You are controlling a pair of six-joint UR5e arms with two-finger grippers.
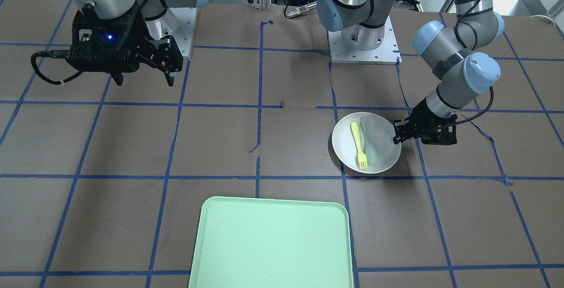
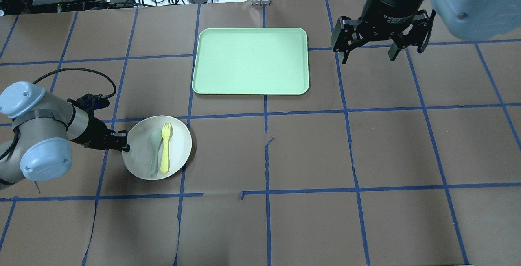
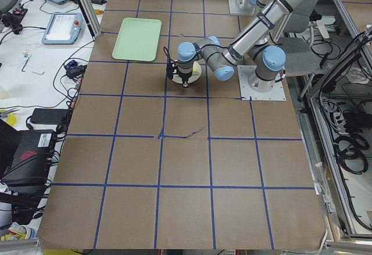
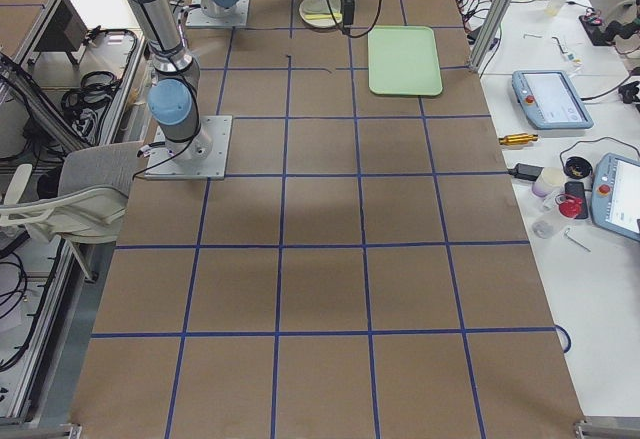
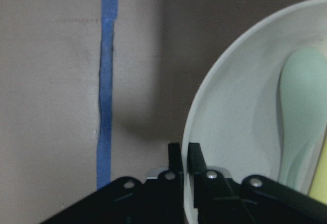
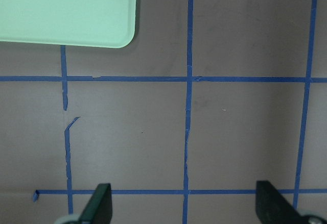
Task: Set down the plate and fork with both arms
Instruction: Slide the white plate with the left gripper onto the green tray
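Left gripper (image 5: 184, 155) pinches plate (image 5: 230, 132) rim; plate stiff, probably light; loose fork (image 2: 165, 148) likely slides if tilted. Right gripper (image 2: 368, 58) spread, empty.

Bright, even light from above casts a soft shadow beside the plate (image 5: 240, 132) (blurred in the left wrist view); the wider views are sharp.

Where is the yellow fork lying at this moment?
In the left half of the overhead view, the fork lies inside the plate, just right of the pale green spoon. The left gripper pinches the plate's rim.
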